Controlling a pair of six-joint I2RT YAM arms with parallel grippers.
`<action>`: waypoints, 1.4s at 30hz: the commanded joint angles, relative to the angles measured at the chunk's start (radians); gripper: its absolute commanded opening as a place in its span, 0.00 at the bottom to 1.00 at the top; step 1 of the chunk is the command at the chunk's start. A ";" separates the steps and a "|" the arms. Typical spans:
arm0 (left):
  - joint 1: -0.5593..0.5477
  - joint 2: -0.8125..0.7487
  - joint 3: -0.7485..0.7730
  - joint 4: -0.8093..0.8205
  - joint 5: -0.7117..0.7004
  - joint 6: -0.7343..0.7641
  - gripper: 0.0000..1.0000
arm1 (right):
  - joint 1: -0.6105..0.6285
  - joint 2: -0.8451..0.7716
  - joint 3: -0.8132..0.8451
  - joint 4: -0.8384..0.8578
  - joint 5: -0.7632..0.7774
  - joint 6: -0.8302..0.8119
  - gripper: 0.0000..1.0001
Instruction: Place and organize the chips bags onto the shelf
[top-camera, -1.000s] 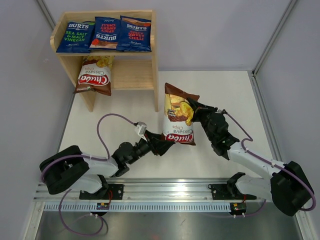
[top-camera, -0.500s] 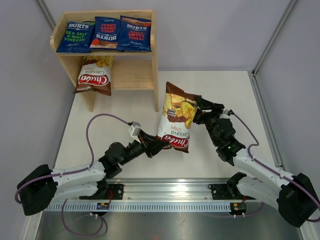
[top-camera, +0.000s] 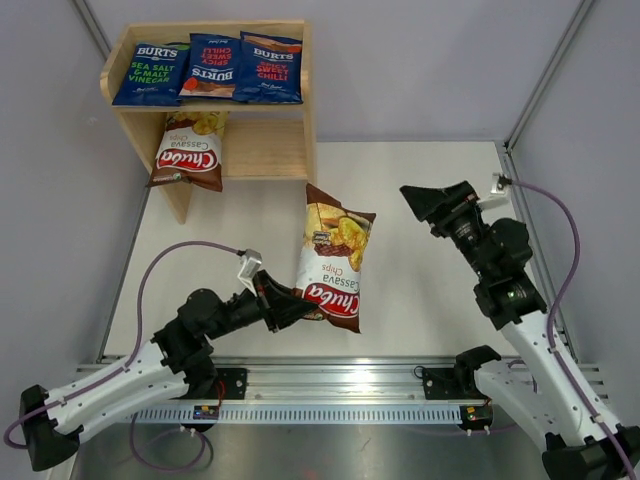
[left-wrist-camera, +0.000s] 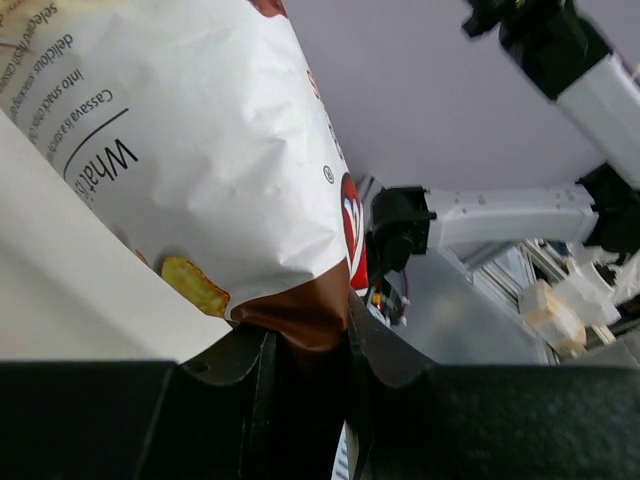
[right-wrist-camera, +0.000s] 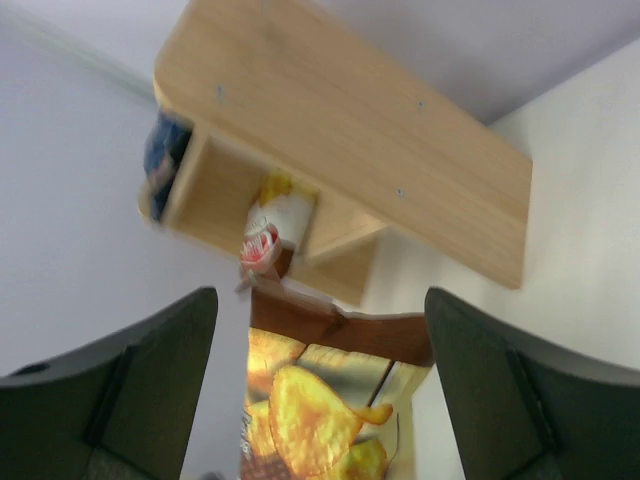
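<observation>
Four bags are shelved; the fifth is in hand. The top tier of the shelf (top-camera: 268, 148) carries the three Burts bags (top-camera: 212, 66) side by side. The lower tier carries one Chuba (top-camera: 190, 150) at its left, logo end overhanging the front edge. The rest of that tier is bare.

The fifth bag (top-camera: 335, 255) appears lifted off the desk (top-camera: 410, 290), in front of the shelf and a little to its right, near the right side panel. The left claw (top-camera: 295, 305) is pinched onto its near seam, just below the red logo. The wrist view shows both fingers (left-wrist-camera: 240, 365) closed over the brown edge. The right claw (top-camera: 432, 200) stands well apart to the right, jaws spread wide, holding nothing.

Risks noted:
- **Grip:** it takes only a narrow strip of glossy film at one end, so the bag may slide out or swing when the arm reaches.
- **Aim:** the free end points close to the right panel, not squarely at the open bay. A straight push could catch the panel or the top board and crumple the bag.
- **Entry height:** a low entry could nudge the overhanging Chuba off its tier.

Orientation: the long axis runs from the arms toward the shelf, leaning slightly right at the far end. The printed face is up, the logo end nearest the arms, the brown top seam leading.
</observation>
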 joint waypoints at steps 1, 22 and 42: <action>0.007 -0.055 0.164 -0.184 0.116 -0.011 0.00 | 0.000 0.107 0.184 -0.252 -0.474 -0.514 0.94; 0.005 -0.173 0.198 -0.029 0.738 0.005 0.00 | 0.032 0.004 0.298 -0.400 -1.199 -0.521 0.99; 0.005 -0.030 0.281 -0.215 0.649 0.101 0.01 | 0.159 -0.055 0.250 -0.423 -1.287 -0.360 0.92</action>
